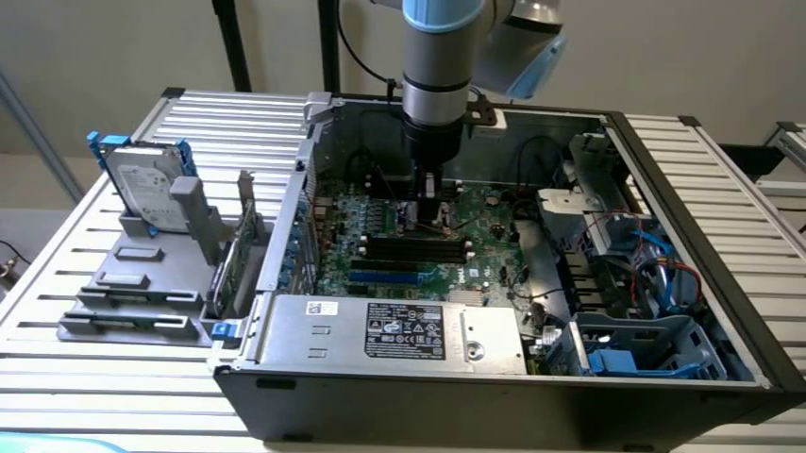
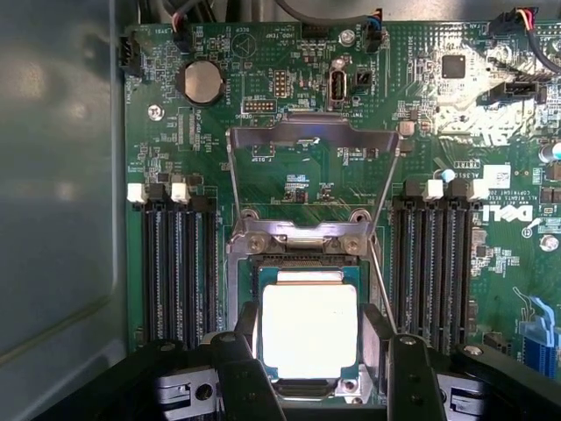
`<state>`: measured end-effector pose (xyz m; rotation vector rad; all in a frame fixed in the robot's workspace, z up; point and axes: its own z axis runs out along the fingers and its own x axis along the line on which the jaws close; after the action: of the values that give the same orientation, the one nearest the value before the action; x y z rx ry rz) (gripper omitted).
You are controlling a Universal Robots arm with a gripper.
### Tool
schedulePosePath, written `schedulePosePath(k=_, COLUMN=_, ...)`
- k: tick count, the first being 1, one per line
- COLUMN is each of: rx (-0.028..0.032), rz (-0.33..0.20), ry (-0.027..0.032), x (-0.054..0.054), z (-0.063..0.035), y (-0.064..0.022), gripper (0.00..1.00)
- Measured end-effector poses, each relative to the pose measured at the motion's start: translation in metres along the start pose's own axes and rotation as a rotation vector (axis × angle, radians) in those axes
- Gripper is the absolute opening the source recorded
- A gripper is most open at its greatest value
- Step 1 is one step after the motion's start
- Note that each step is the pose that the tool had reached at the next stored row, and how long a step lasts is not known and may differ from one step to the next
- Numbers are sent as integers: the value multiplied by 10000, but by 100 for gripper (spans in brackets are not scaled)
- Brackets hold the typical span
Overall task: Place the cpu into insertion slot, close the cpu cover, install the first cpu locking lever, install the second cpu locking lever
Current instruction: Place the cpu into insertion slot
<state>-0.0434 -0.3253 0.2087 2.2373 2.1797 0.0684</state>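
The cpu (image 2: 309,331), a pale square chip on a green base, lies within the black insertion slot (image 2: 307,263) on the green board. My gripper (image 2: 311,338) straddles it. A finger (image 2: 242,364) stands on one side of the chip and the other finger (image 2: 408,368) on the opposite side, and the gripper is open. The cpu cover (image 2: 311,137), a silvery frame, stands swung open behind the slot on its hinge (image 2: 298,239). Two thin wire levers (image 2: 387,189) are raised beside it. In the exterior view my gripper (image 1: 428,215) reaches down into the open case onto the board.
Black memory slots (image 2: 180,263) flank the socket on both sides. The silver power supply box (image 1: 391,330) fills the case's near side. Drive cages and blue cables (image 1: 629,274) sit on the exterior view's right. A hard drive (image 1: 145,184) stands in a grey rack outside the case.
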Motion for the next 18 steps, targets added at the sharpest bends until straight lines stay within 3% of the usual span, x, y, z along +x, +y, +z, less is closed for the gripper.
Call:
schedulePosePath(k=8, rx=195, rz=30, ry=-15, x=11, z=16, y=1, gripper=55)
schedulePosePath(k=18, rx=217, rz=30, ry=-35, x=15, z=45, y=31, gripper=55)
